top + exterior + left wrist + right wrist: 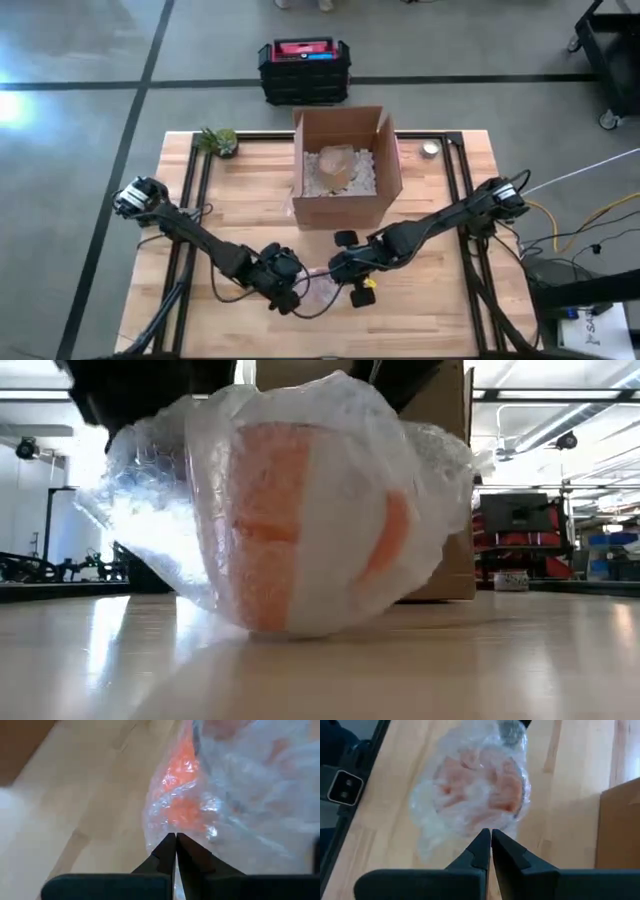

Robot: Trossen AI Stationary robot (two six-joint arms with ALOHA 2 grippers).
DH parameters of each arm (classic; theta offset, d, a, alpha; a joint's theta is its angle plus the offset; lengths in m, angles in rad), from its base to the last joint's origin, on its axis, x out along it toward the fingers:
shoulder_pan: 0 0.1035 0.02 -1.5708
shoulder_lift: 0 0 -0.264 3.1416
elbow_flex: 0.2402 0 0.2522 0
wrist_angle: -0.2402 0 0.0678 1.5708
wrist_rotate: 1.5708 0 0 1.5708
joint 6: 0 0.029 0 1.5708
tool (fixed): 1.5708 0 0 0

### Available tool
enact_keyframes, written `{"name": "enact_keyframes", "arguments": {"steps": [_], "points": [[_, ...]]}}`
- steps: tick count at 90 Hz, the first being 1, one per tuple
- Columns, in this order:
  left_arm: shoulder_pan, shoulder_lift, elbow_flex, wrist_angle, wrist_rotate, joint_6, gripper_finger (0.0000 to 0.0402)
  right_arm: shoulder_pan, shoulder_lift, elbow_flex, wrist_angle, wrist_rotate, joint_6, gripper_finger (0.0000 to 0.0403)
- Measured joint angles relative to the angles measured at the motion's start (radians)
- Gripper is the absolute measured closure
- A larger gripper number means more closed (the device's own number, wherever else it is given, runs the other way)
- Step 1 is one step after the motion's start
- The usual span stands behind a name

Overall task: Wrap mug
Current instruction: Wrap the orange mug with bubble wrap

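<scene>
1. Near the counter's (430, 290) front edge, the orange mug (300, 520) lies in bubble wrap (465, 790).
2. Left claw (175, 839) and right claw (488, 834), both pressed together, flank it, about equally near, neither clearly pinching wrap.

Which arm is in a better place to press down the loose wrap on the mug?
Probably the left. Its gripper is shut at the edge of the bubble wrap around the mug; the right gripper is shut beside the bundle.

Clear, glossy bubble wrap (300, 500) – crinkled, pimpled plastic – covers an orange mug (270, 520); the table (450, 660) is pale smooth wood with a slight sheen; the box (343, 165) is matt brown cardboard
</scene>
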Motion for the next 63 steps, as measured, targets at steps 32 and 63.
{"name": "enact_keyframes", "arguments": {"steps": [32, 63], "points": [[-0.010, -0.033, 0.007, 0.010, -0.016, 0.017, 0.0401, 0.021, 0.000, -0.109, 0.076, 0.007, 0.048, 0.0401], [0.022, 0.019, 0.005, 0.220, -0.035, 0.096, 0.0402, 0.026, 0.000, -0.185, 0.347, 0.007, 0.048, 0.0401]]}}
